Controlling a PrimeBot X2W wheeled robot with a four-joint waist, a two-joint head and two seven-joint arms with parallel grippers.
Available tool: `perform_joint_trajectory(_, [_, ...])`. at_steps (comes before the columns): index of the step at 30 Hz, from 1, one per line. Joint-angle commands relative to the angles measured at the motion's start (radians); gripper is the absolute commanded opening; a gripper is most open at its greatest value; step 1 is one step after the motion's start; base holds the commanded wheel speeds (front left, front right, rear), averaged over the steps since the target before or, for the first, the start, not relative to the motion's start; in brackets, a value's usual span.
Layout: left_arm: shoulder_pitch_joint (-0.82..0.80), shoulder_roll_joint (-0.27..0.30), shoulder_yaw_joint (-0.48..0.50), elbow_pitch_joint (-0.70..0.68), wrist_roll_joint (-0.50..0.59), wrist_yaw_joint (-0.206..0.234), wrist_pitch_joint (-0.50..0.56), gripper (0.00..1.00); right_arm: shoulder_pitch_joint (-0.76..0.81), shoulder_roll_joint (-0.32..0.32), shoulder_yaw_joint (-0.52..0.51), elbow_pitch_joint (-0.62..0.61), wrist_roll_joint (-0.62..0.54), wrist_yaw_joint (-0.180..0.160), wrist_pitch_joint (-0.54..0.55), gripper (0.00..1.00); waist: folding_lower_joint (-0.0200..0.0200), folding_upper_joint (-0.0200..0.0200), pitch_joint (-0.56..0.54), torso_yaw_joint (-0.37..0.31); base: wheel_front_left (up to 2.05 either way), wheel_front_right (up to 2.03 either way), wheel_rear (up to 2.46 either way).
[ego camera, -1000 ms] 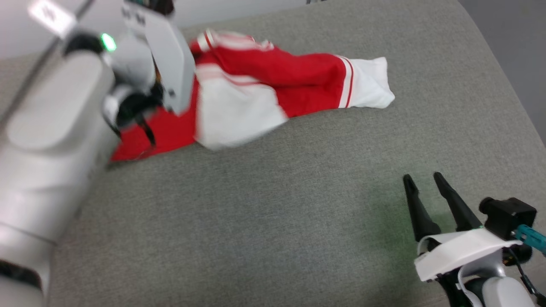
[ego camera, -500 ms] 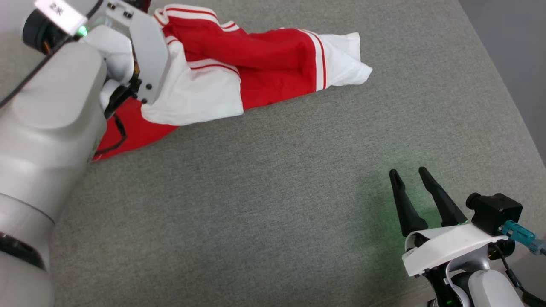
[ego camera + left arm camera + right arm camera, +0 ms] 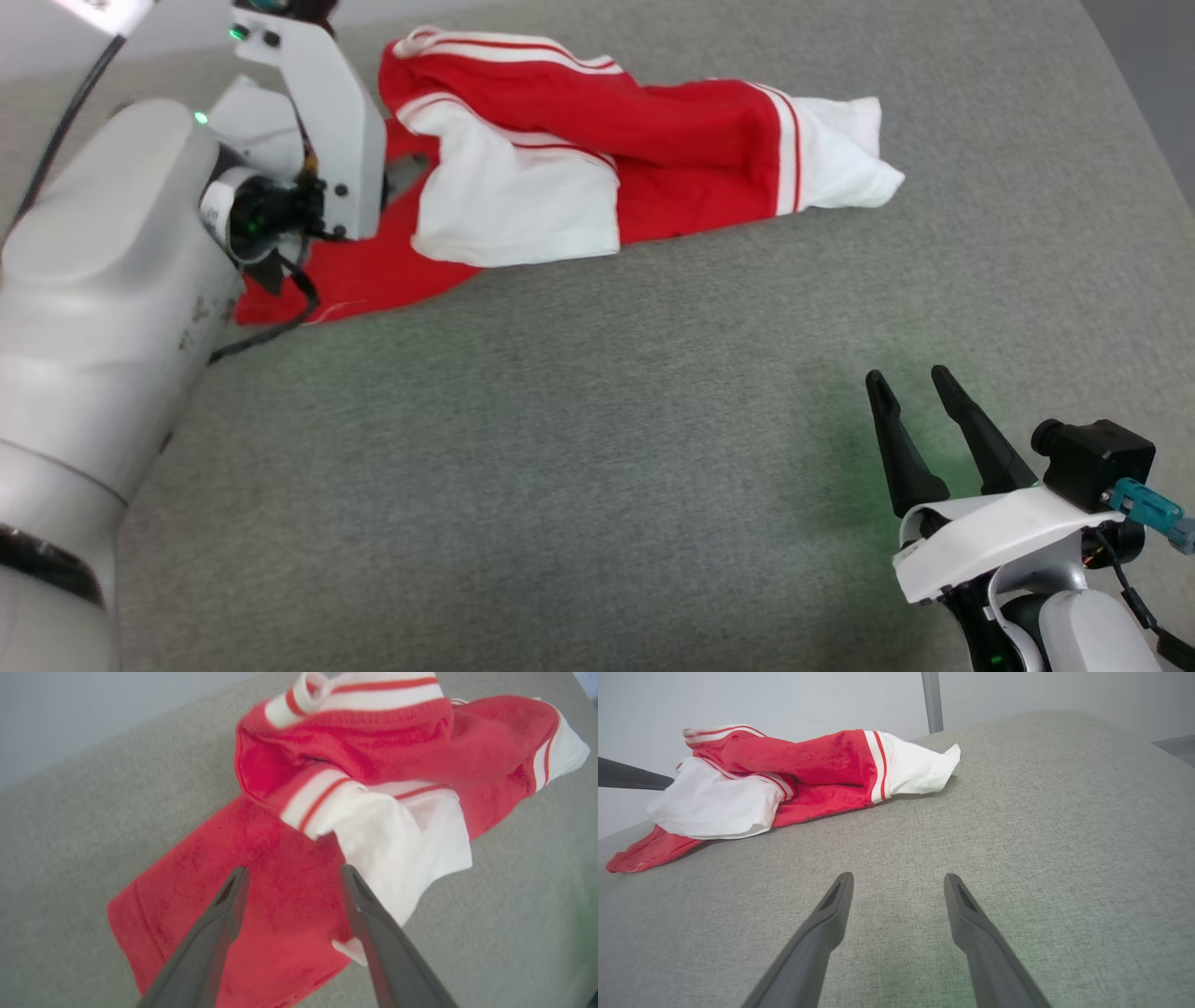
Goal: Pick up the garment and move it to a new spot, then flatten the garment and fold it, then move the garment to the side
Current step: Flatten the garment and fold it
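Red short-sleeved jersey with white striped sleeve ends lies crumpled far left on the grey fabric counter, just released by the left gripper, now spread above it. Relocation looks done, flattening next; the right gripper waits spread, near right.

The garment lies at the desk's far left beneath the left hand, with the right hand well apart at the near right.
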Motion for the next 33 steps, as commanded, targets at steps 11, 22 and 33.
perform_joint_trajectory(11, [0.132, 0.056, 0.017, -0.266, -0.154, 0.044, 0.210, 1.00, 0.014, 0.002, -0.004, -0.028, -0.010, -0.001, 0.018, 1.00, 0.0000, -0.0001, -0.016, 0.029, 0.00, 0.00, 0.00])
perform_joint_trajectory(22, [0.161, 0.082, 0.046, -0.364, -0.163, 0.130, 0.180, 0.30, -0.004, 0.004, 0.002, -0.021, 0.004, -0.001, 0.005, 1.00, 0.0000, -0.0001, 0.017, 0.006, 0.00, 0.00, 0.00])
perform_joint_trajectory(33, [0.141, 0.136, 0.074, -0.362, -0.173, 0.127, 0.177, 0.00, 0.023, 0.001, -0.004, 0.002, 0.003, -0.001, 0.009, 1.00, 0.0000, -0.0001, -0.023, 0.058, 0.00, 0.00, 0.00])
